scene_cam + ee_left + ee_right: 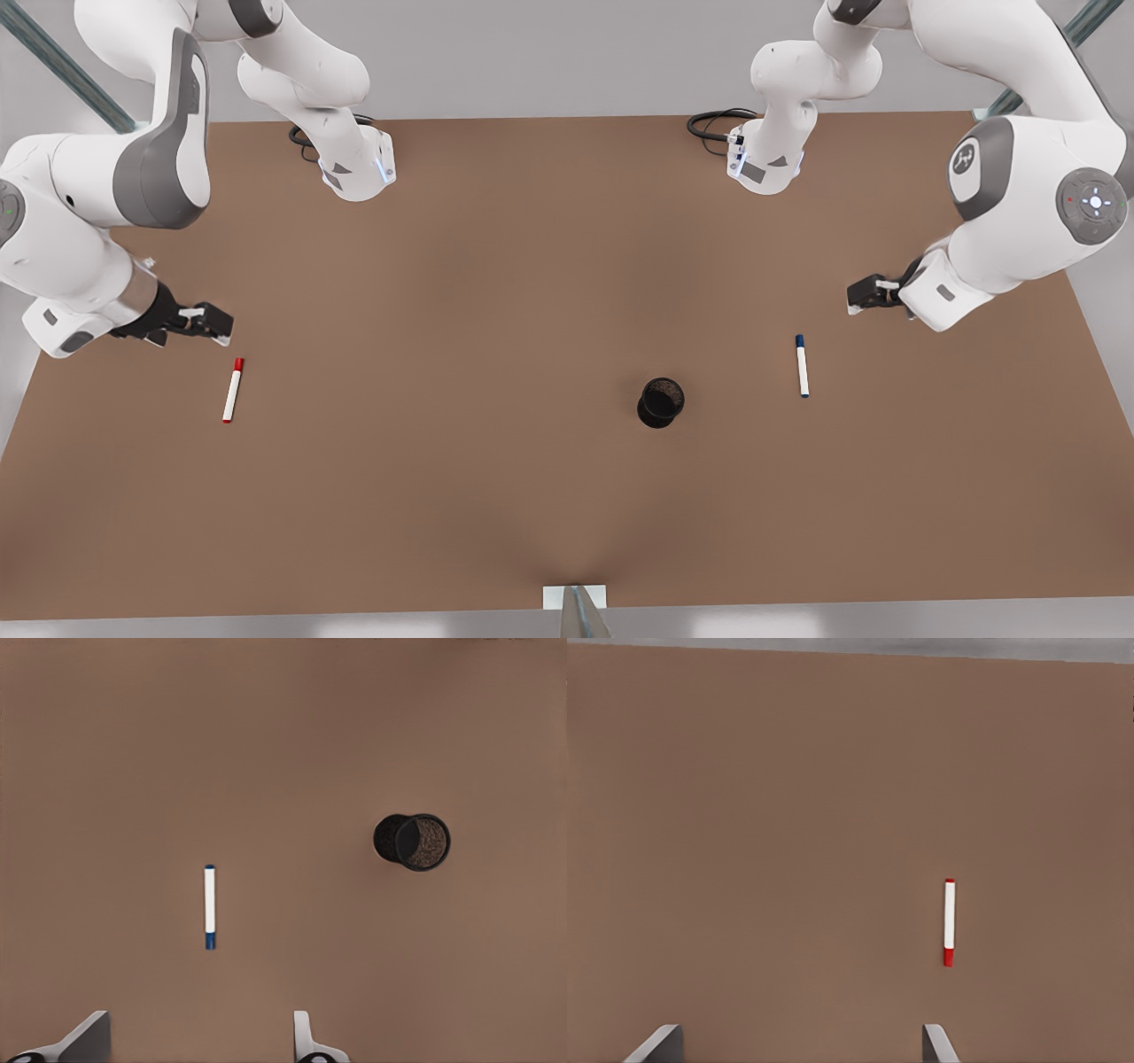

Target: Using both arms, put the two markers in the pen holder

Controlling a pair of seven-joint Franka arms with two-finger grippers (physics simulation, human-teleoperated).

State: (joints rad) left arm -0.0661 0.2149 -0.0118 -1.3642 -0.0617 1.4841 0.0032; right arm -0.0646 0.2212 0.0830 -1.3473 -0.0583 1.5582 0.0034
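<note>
Brown table (496, 292): front view alone shows both markers (232, 391).

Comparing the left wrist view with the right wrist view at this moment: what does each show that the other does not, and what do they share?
Only in the left wrist view: the blue-capped marker lying flat, and the black pen holder standing apart from it, with nothing inside that can be made out.

Only in the right wrist view: the red-capped marker lying flat, and a grey strip beyond the table's far edge.

Shared: the bare brown table, and the tips of that arm's own fingers spread wide, so the left gripper and the right gripper are both open, hanging above the table and holding nothing.
</note>
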